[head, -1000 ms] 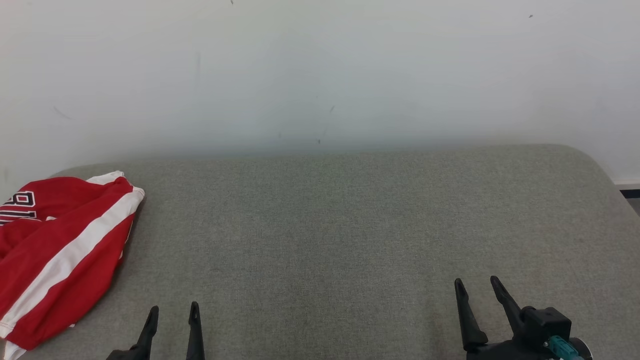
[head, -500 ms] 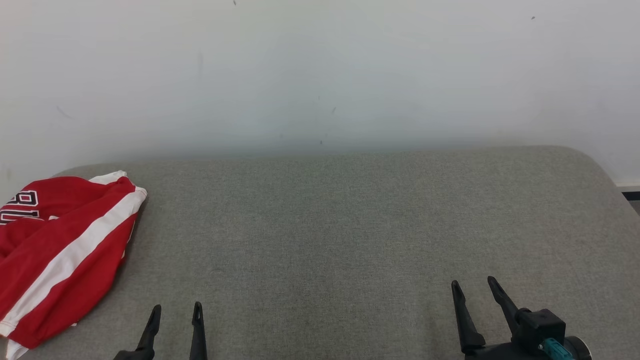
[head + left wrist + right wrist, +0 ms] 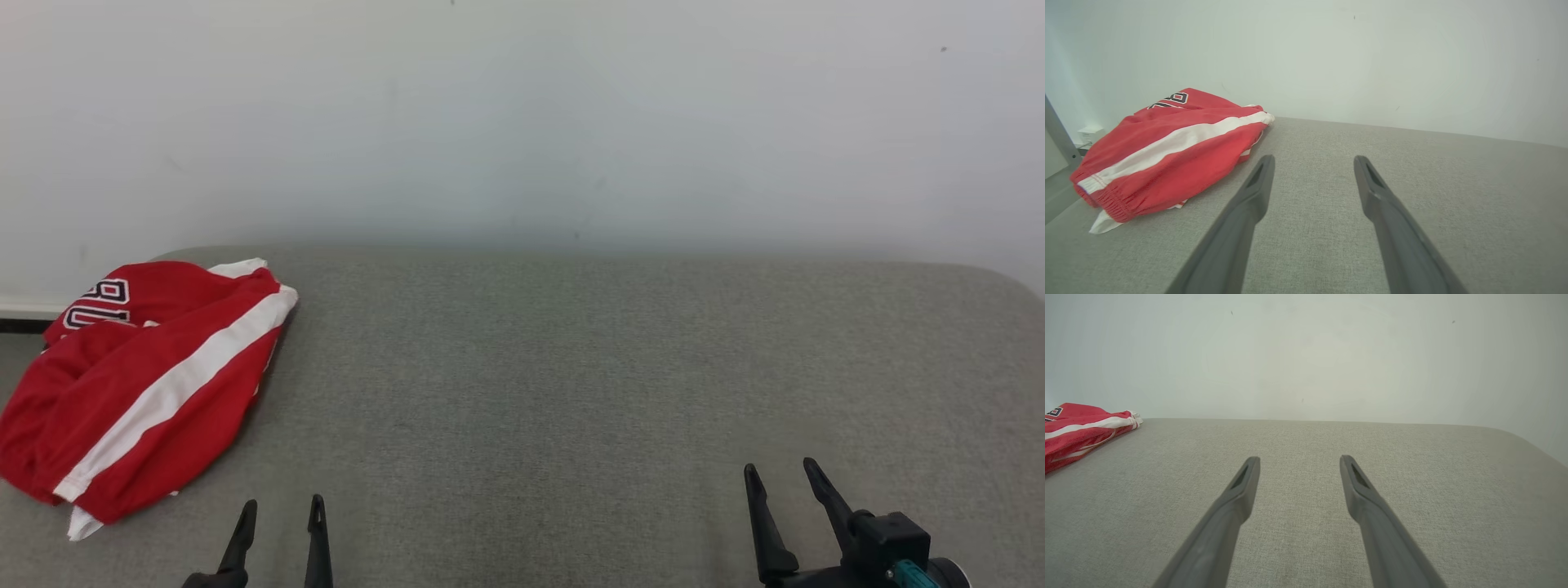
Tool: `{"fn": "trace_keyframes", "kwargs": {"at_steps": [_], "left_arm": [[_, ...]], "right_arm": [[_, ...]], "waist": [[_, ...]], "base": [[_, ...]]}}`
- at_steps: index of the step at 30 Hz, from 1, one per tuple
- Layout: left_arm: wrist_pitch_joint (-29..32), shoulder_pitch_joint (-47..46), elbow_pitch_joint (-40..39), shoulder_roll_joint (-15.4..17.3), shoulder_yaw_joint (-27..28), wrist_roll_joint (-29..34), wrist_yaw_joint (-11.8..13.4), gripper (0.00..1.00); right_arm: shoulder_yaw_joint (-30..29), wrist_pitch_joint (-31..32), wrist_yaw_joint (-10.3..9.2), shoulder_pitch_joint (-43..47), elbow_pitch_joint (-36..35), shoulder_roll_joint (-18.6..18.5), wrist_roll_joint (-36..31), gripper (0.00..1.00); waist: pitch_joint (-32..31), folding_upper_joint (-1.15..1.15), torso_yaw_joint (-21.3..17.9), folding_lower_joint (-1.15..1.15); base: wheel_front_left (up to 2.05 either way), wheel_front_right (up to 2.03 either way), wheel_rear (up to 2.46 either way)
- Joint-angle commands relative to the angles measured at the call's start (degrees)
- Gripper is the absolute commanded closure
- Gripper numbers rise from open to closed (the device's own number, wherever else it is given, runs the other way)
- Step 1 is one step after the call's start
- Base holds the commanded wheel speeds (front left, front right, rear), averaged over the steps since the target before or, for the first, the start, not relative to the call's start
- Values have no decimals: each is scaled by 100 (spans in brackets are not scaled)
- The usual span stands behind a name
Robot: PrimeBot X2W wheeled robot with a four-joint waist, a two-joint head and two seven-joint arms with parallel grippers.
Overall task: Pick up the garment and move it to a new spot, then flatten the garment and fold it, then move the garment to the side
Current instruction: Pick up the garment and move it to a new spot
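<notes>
The garment [image 3: 147,384] is a red piece of sportswear with a white stripe and dark lettering, lying bunched at the left end of the grey fabric surface [image 3: 571,367]. In the left wrist view the garment [image 3: 1167,151] lies just left of my fingers; in the right wrist view the garment [image 3: 1077,430] is far off at the left edge. My left gripper [image 3: 282,505] stands open near the front edge, a little right of the garment and apart from it. My right gripper [image 3: 780,469] is open at the lower right, with nothing between its fingers.
A plain white wall [image 3: 522,122] rises right behind the grey surface. The surface's rounded corner [image 3: 1012,286] curves away at the far right. A dark skirting strip [image 3: 20,324] and a white wall socket [image 3: 1089,134] lie beyond the left end.
The whole head view has swung to the left, so the garment now sits further right in the picture. Both grippers stay open and hold their places near the bottom edge.
</notes>
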Motion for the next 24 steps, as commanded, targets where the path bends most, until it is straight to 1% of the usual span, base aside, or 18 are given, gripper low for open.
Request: {"fn": "trace_keyframes", "kwargs": {"at_steps": [1,8,11,12,18,24], "left_arm": [[-6,40,16,55,43,34,-6,0],[-6,217,-32,157,229,74,19,0],[-6,264,-64,214,331,57,50,0],[-6,264,-64,214,331,57,50,0],[-6,374,-152,299,479,53,71,0],[-6,519,-421,270,617,6,171,0]], "right_arm": [[-2,-43,-14,75,-5,-7,44,0],[146,-110,-14,94,83,-8,233,0],[218,-154,-14,27,138,-9,304,0],[218,-154,-14,27,138,-9,304,0],[340,-206,-14,-65,246,-8,393,0],[550,-243,-14,-258,335,-10,400,0]], "waist": [[-29,0,430,0],[-88,0,1209,0],[-112,0,1481,0],[-112,0,1481,0],[-147,0,1938,0],[-19,0,2075,0]], "base": [[0,0,0],[0,0,0],[0,0,0],[0,0,0],[0,0,0],[0,0,0]]}}
